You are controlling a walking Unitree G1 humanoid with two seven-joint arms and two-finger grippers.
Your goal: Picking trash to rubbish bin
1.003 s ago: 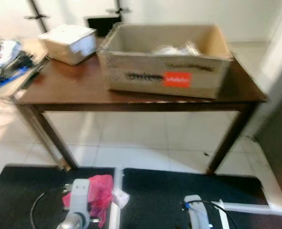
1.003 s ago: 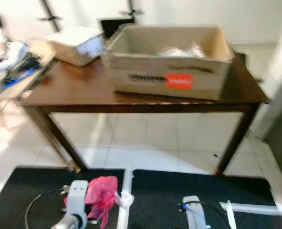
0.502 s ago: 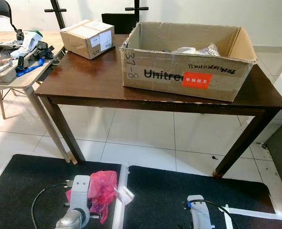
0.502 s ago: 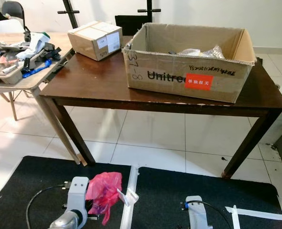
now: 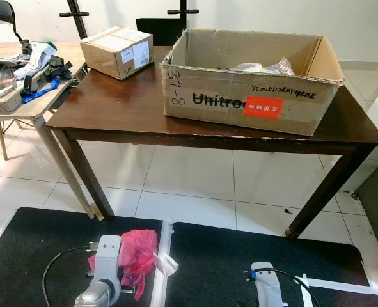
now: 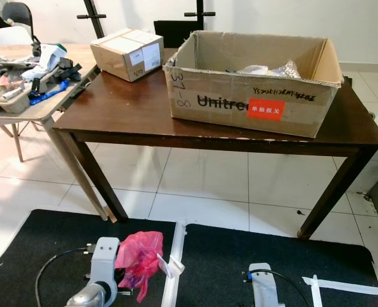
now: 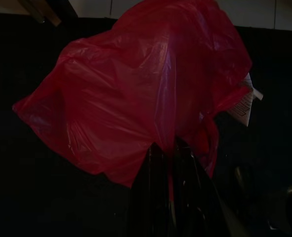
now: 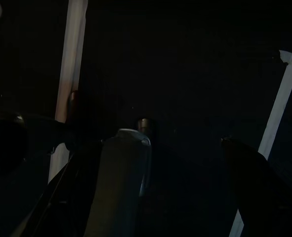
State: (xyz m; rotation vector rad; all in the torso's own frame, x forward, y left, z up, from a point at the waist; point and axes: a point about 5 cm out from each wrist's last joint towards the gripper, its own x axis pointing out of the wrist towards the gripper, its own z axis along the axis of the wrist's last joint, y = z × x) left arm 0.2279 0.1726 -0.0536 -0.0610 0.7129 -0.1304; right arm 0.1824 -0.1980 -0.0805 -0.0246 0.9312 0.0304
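A crumpled red plastic bag (image 5: pixel 137 252) with a white paper tag (image 5: pixel 163 263) hangs low over the black floor mat. My left gripper (image 7: pixel 170 150) is shut on the bag's lower edge, its silver wrist (image 5: pixel 105 275) just left of the bag. A large open cardboard box (image 5: pixel 252 102) stands on the dark wooden table (image 5: pixel 112 109) ahead, with crumpled clear plastic (image 5: pixel 259 66) inside. My right arm (image 5: pixel 265 291) hangs low at the right. In the dark right wrist view its gripper (image 8: pixel 185 187) is open over the mat, nothing between the fingers.
A small sealed carton (image 5: pixel 117 51) sits on the table's far left corner. A lighter side table (image 5: pixel 22 109) with cluttered tools stands to the left. Black mats (image 5: pixel 252 249) with white tape seams cover the floor below me; white tiles lie under the table.
The view was blurred and shifted one second ago and has since steadied: the camera moved. The bag stays in my left gripper; both arms are still.
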